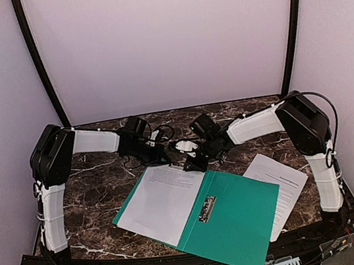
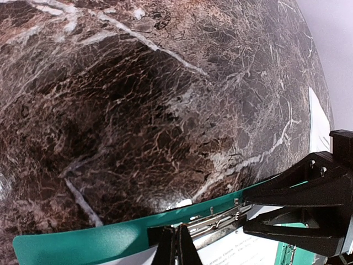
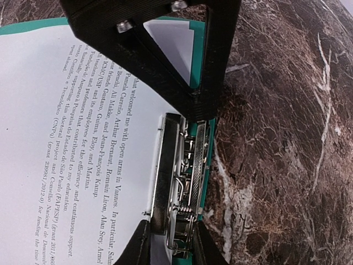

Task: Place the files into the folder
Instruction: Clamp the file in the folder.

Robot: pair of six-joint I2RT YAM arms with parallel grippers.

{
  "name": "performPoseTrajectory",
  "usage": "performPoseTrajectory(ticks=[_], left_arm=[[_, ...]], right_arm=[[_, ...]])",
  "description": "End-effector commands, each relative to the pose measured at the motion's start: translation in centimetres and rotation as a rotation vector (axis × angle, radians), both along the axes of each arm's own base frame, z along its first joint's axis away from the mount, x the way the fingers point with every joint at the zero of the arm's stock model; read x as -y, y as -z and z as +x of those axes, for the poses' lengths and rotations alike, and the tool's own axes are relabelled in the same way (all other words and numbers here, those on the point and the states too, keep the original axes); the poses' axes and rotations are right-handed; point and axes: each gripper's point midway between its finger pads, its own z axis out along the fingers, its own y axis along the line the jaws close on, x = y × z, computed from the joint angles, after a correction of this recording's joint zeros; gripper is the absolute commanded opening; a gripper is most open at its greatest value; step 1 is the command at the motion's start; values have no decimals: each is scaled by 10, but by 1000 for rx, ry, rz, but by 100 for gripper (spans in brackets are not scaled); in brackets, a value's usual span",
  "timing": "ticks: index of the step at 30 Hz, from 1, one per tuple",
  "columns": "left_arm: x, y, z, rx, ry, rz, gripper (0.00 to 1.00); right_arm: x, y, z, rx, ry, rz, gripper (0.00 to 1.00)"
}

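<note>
Top external view: an open green folder (image 1: 240, 223) is seen lying flat on the marble table (image 1: 98, 184), close to the front edge. Its left flap is covered by one white printed sheet (image 1: 157, 202). The right flap is bare, with a small clip (image 1: 207, 209) fixed just beside the fold. A second sheet (image 1: 284, 183) lies on the table to the right, and its near corner is overlapped by the folder's right flap.

Both arms are bent inward, so that the left hand (image 1: 165, 153) and the right hand (image 1: 195, 162) are brought close together at the far edge of the folder, near the top of the fold.

From the left wrist, the left hand's fingers are seen pressed together with nothing between them, just over the green far edge. The right hand is seen beside them at the right.

From the right wrist, a long clip (image 3: 182, 176) of bright metal is shown lying along the far edge of the left flap. Only a thin green strip separates it from the bare table. The right hand's two fingers are set one on each side of this clip's end and are clamped against it. The tip of the left hand is seen at the clip's other end; whether it touches the clip cannot be told. The sheet's edge appears to be tucked under the clip's plate, though that part is in shadow.
</note>
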Motion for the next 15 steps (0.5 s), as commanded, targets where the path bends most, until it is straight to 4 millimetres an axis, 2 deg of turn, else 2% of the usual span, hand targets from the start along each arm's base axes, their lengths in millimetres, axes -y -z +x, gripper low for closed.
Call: performPoseTrajectory(ticks=[1, 9, 15], left_arm=[[-55, 96, -56, -228, -29, 292, 1], [-27, 60, -34, -166, -33, 149, 1], [-16, 42, -24, -136, -29, 94, 1]], right_arm=[[25, 65, -25, -62, -46, -198, 7], [21, 63, -24, -64, -57, -194, 7], [21, 64, -23, -63, -60, -197, 7]])
